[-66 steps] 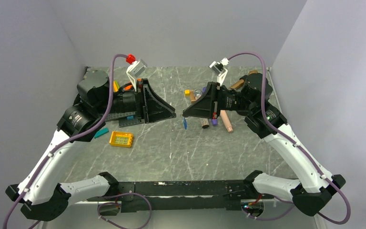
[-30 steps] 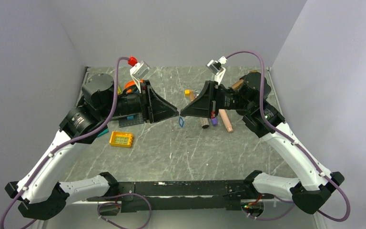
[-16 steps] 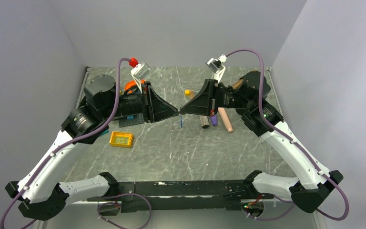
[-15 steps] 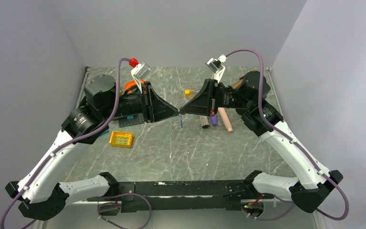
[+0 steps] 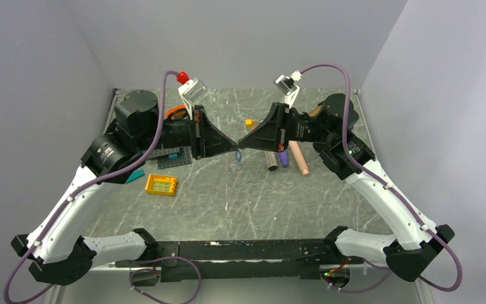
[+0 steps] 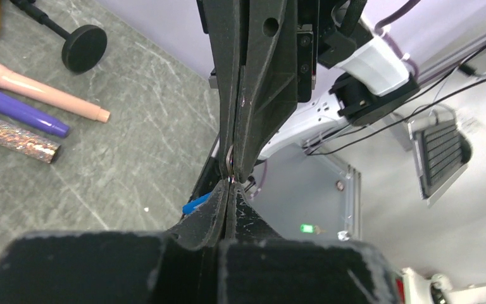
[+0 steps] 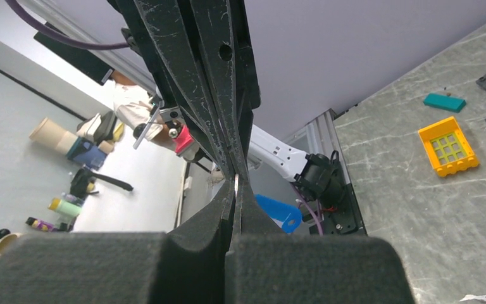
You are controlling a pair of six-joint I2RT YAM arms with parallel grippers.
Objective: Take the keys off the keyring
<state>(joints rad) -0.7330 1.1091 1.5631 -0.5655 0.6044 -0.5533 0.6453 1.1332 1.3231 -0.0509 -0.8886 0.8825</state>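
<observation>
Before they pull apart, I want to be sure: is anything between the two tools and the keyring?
Nothing visible does. The left tool and right tool meet tip to tip, both shut, with the keyring dangling just below them. The right tool pinches a thin metal ring.

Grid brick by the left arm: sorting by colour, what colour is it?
The brick is yellow; right wrist view shows it best.

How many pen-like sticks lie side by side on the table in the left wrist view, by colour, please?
Pink marker: 1
Purple pen: 1
Glittery tube: 1
Total: 3
</observation>
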